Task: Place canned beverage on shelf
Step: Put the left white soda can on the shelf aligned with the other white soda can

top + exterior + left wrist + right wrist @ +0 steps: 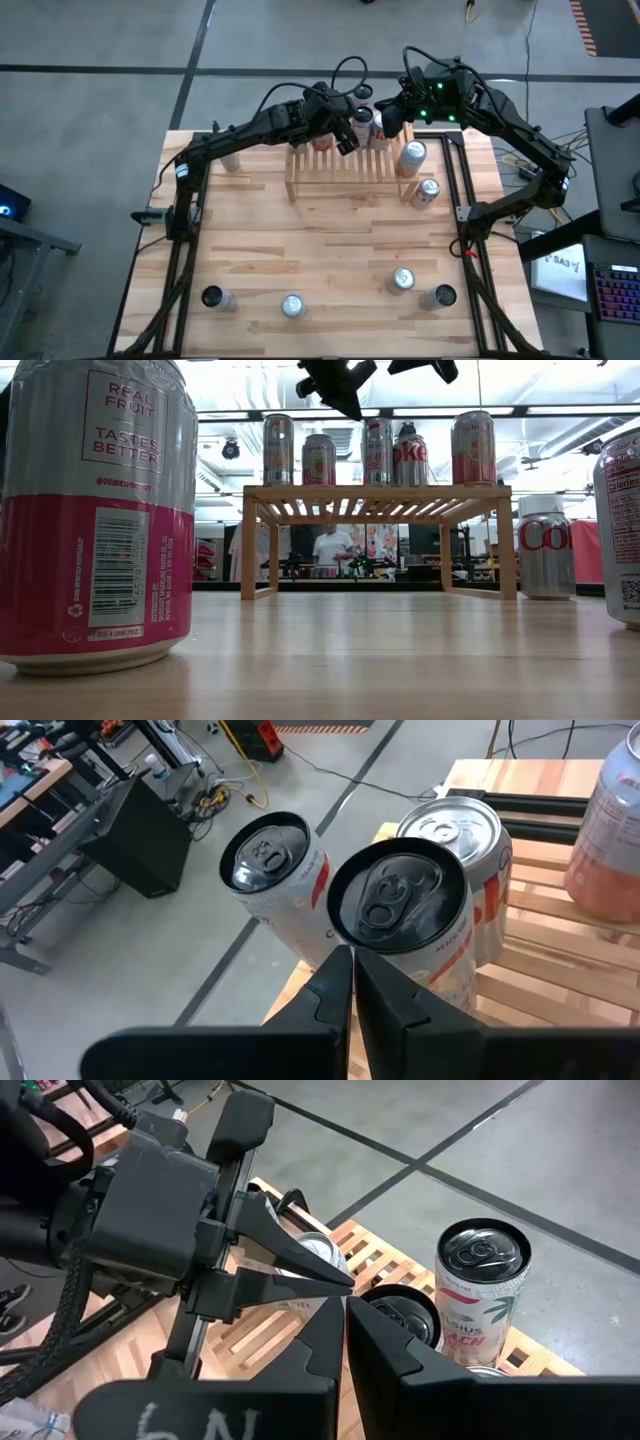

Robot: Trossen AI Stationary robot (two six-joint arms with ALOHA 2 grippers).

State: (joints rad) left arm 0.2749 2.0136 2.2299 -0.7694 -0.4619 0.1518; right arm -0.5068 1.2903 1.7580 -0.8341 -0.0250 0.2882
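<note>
Your left gripper and right gripper both hang with fingers pressed together and holding nothing, just above the far edge of the small slatted light-wood shelf, which stands at the far edge of the large wooden tabletop. Upright aluminium beverage cans crowd the shelf's far edge under the two grippers, leaving most of the near slats bare. One more can stands on the shelf's right end and another on the tabletop off that end, and four others line the near edge, leaving the middle open.
</note>
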